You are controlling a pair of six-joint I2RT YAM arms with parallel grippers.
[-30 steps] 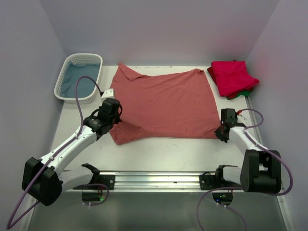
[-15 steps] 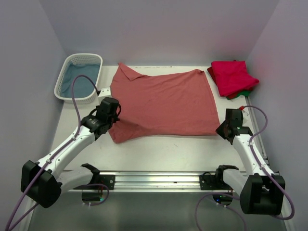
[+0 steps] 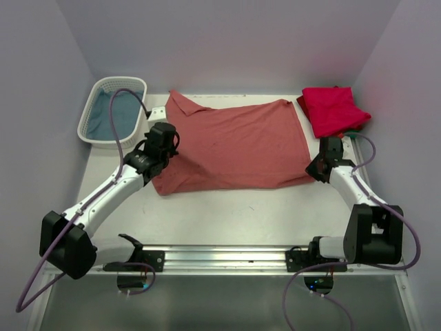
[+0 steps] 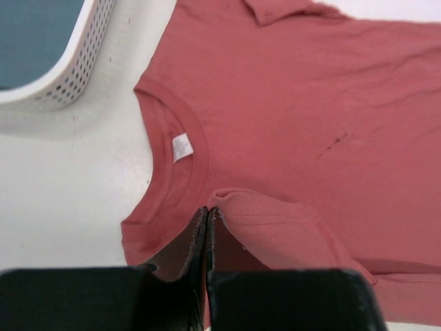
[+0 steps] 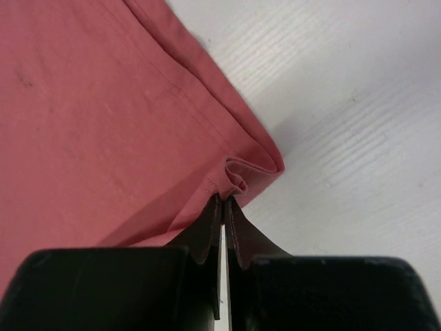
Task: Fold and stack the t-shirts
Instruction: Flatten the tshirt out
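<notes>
The large salmon-red t-shirt (image 3: 231, 145) lies spread across the middle of the table, its near edge lifted and folded back over itself. My left gripper (image 3: 160, 146) is shut on that edge near the collar (image 4: 172, 172), where the white label shows. My right gripper (image 3: 324, 164) is shut on the shirt's near right corner (image 5: 238, 176), pinching a small bunch of hem. A folded crimson-pink t-shirt (image 3: 334, 110) lies at the back right on top of a green t-shirt (image 3: 353, 132), of which only an edge shows.
A white lattice basket (image 3: 93, 124) with blue cloth inside stands at the back left, and its rim also shows in the left wrist view (image 4: 76, 65). A metal rail (image 3: 220, 256) runs along the near table edge between the arm bases.
Both grippers have moved away from the near edge toward the back, carrying the shirt's near edge with them. The shirt's near part is now folded over and looks shorter front to back.
</notes>
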